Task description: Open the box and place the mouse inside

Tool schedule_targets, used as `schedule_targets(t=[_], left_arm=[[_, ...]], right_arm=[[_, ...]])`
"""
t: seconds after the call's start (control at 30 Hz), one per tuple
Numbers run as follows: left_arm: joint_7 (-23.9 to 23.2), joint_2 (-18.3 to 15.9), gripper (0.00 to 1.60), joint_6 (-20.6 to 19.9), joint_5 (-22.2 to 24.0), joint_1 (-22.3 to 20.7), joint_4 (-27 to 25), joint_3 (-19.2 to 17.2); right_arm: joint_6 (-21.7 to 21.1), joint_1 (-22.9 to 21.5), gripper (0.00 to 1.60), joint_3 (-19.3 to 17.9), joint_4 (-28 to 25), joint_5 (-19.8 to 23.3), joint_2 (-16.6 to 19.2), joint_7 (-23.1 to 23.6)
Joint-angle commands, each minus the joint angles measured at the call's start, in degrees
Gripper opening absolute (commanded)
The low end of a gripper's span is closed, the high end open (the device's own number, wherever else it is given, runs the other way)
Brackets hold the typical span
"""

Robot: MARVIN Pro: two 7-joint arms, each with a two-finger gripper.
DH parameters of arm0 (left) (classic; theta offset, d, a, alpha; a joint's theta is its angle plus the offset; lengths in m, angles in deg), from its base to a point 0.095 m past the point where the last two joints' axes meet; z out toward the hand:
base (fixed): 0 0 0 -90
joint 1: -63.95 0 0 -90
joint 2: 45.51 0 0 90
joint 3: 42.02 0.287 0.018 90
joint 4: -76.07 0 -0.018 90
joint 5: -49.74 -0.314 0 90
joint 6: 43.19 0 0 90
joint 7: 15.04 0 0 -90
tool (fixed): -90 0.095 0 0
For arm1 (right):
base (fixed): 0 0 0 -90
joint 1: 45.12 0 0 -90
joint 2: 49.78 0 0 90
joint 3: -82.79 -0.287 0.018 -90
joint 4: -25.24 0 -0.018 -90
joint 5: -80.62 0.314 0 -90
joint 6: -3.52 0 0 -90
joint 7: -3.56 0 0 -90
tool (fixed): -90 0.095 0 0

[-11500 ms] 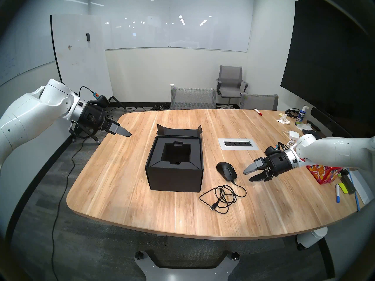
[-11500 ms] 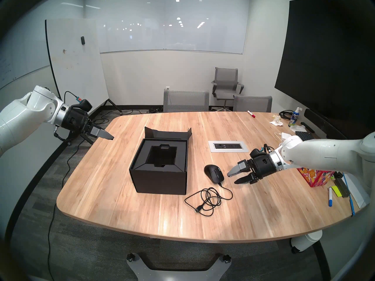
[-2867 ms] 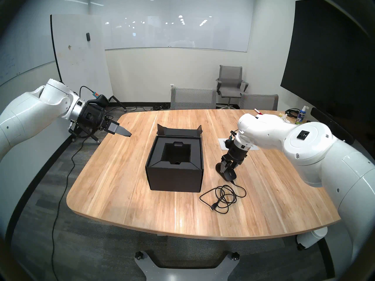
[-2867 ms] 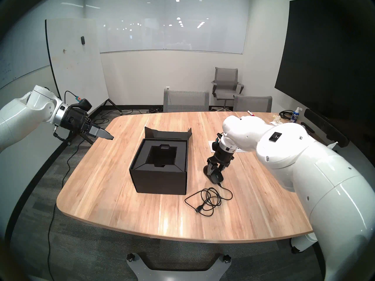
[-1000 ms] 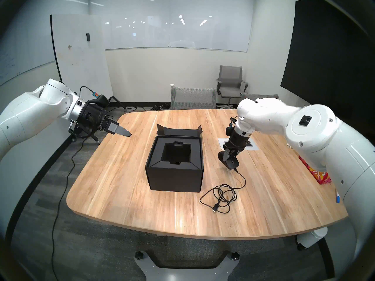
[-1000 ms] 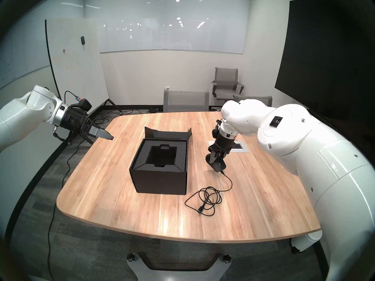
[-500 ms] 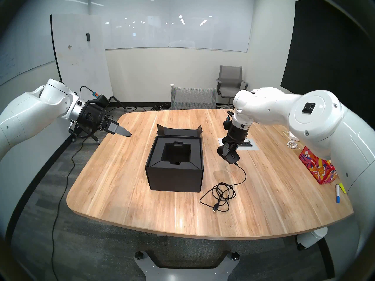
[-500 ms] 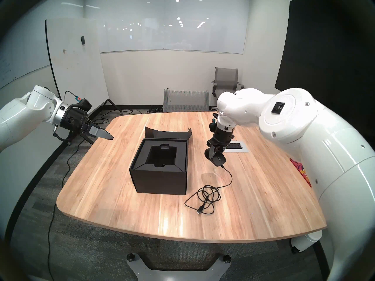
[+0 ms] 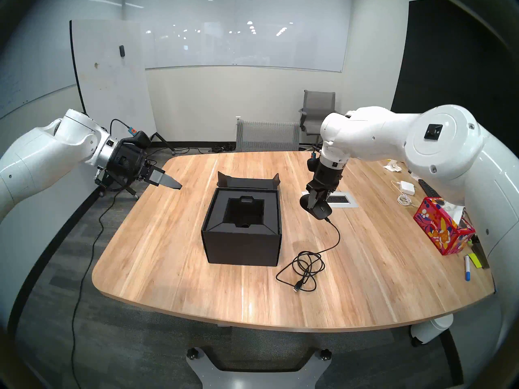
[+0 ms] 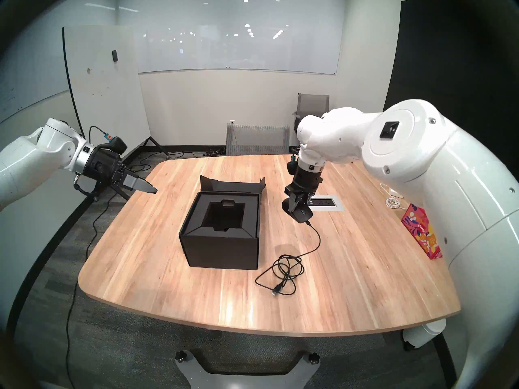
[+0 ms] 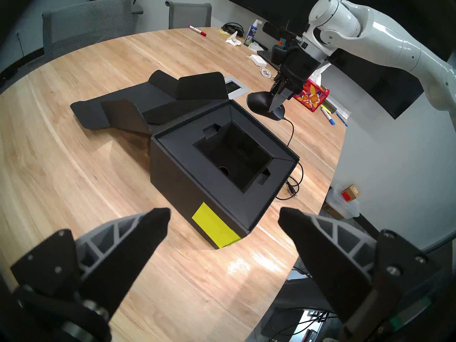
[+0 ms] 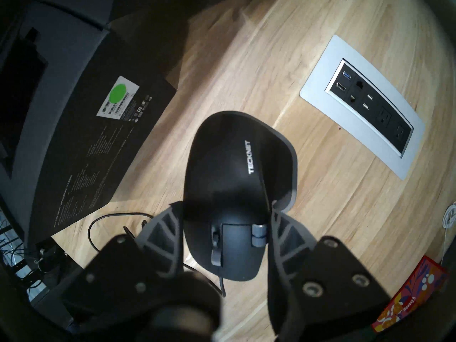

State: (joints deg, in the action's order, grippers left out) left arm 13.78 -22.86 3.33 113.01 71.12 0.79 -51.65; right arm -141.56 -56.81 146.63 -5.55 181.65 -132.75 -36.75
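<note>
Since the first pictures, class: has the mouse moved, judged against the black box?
Yes. The mouse has left the table, lifted in the right claw, and now hangs level with the top rim of the box.

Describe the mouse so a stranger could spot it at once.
Start at the open black box mid-table. Right of it, the right hand holds the mouse in the air. It alone is black, rounded, and trails a thin cable to a coil.
</note>
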Motion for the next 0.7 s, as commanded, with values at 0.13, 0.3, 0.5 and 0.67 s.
schedule_targets(t=[0.13,0.3,0.5,0.67], left_arm=[[-1.47,0.11,1.60,-0.06,0.36,-1.20,-0.01,-0.73],[-1.55,0.12,1.60,-0.06,0.35,-1.24,0.02,-0.69],[-1.57,0.12,1.60,-0.05,0.35,-1.28,0.03,-0.65],[-1.58,0.12,1.60,-0.04,0.35,-1.30,0.03,-0.61]], right_arm=[[0.08,-6.96,0.00,1.62,-1.31,2.98,-2.24,3.64],[0.08,-8.42,0.00,3.26,-2.60,4.27,-3.32,3.50],[0.08,-10.38,0.00,4.88,-4.36,6.25,-4.30,3.64],[0.08,-11.84,0.00,6.26,-5.63,7.87,-5.23,3.56]])
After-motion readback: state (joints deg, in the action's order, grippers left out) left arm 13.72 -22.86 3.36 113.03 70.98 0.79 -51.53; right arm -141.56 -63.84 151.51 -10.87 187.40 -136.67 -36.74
